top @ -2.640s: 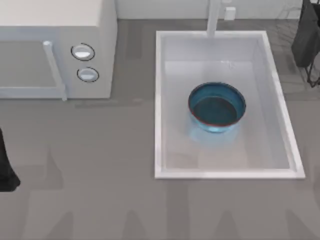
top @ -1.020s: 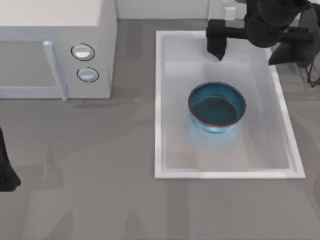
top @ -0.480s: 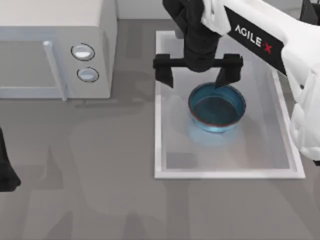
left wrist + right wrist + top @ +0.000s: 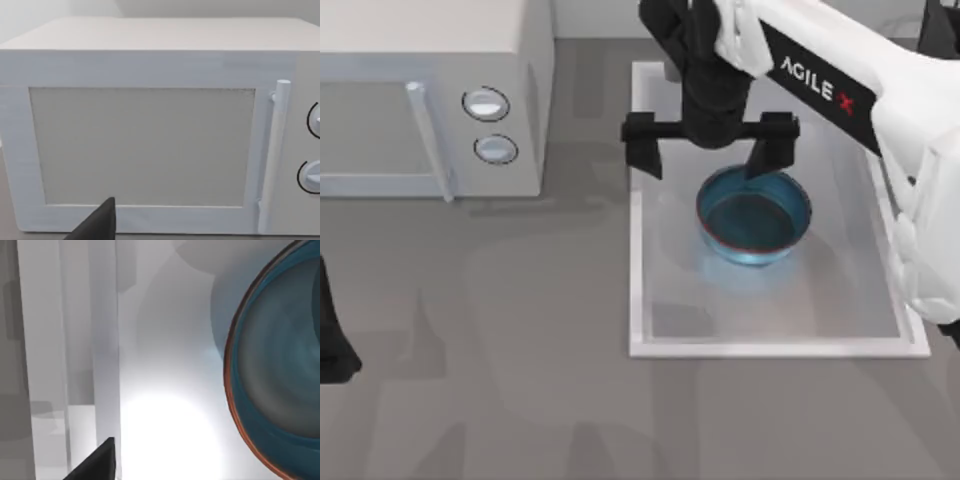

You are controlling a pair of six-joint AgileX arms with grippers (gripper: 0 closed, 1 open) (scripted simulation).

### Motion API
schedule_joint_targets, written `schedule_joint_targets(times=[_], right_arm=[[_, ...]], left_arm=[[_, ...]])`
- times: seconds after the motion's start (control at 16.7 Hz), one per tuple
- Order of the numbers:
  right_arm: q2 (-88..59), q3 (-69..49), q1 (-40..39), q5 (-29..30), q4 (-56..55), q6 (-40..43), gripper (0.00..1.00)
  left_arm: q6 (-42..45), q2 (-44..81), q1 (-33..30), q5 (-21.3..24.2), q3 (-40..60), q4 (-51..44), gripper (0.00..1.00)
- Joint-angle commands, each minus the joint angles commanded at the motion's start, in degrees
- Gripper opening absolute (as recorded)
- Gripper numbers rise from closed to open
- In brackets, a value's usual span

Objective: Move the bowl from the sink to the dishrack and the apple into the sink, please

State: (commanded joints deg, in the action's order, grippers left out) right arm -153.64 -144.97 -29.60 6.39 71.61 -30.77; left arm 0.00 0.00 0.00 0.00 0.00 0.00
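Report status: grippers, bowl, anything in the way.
Right gripper open wide over the sink, one finger above the bowl far rim. Left arm parked at table's left edge. Bowl upright in sink, not gripped. Nothing blocking.

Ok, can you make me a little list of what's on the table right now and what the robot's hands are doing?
bowl: blue bowl sitting inside the sink
sink: white basin at the table's right half
right gripper: open wide, over the sink's back part; one fingertip above the bowl's rim, the other above the sink's left rim
left gripper: parked facing the microwave
microwave: white, two round knobs, at the table's back left
bowl moved yet: no, not gripped
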Motion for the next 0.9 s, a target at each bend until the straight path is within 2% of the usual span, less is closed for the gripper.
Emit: schedule_joint_targets(times=[0.48, 0.78, 0.9], right_arm=[[-9.55, 1.24, 0.71, 0.04, -10.98, 0.9, 1.0], [-10.33, 1.34, 0.78, 0.03, -11.87, 0.96, 1.0], [-10.33, 1.34, 0.78, 0.03, -11.87, 0.96, 0.85]], left_arm=[[0.0, 0.0, 0.0, 0.0, 0.0, 0.0, 1.0], [0.0, 0.0, 0.0, 0.0, 0.0, 0.0, 1.0], [0.0, 0.0, 0.0, 0.0, 0.0, 0.0, 1.0]])
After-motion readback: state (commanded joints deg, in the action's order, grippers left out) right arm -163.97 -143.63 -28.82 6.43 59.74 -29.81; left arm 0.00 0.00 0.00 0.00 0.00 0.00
